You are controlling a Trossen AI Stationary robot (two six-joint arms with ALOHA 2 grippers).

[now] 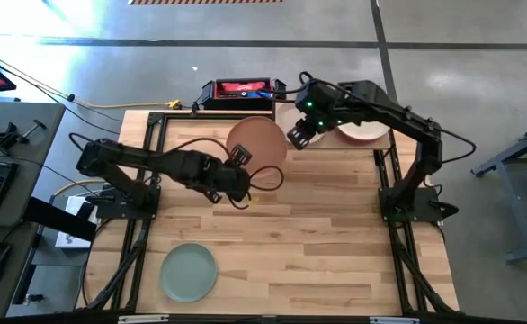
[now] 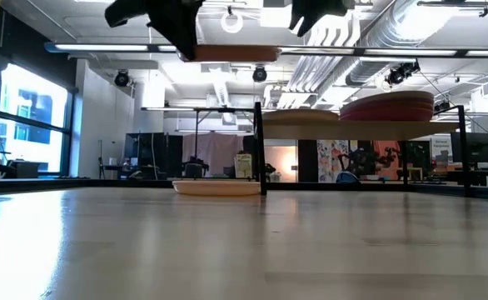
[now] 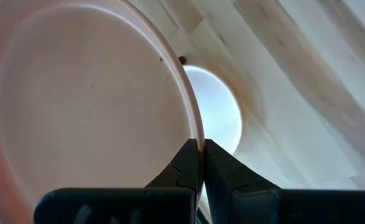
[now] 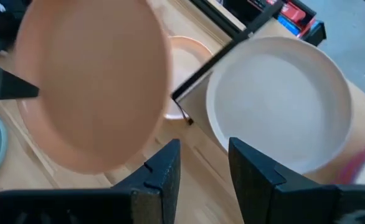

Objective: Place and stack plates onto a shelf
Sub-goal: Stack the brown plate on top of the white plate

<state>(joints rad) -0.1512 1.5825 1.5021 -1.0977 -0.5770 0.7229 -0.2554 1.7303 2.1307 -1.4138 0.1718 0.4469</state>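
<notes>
Overhead ceiling lights lit the room brightly. In the low view, window glare washed the bench (image 2: 227, 242) at left, and its near surface was soft. The tan plate (image 4: 92, 81) showed blurred in the right wrist view.

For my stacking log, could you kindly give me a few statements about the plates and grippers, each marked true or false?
1. The left gripper is shut on the tan plate. True.
2. The right gripper holds a plate. False: it is open and empty.
3. The mint plate lies on the shelf. False: it lies on the table.
4. A cream plate tops the shelf's stack. True.
</notes>
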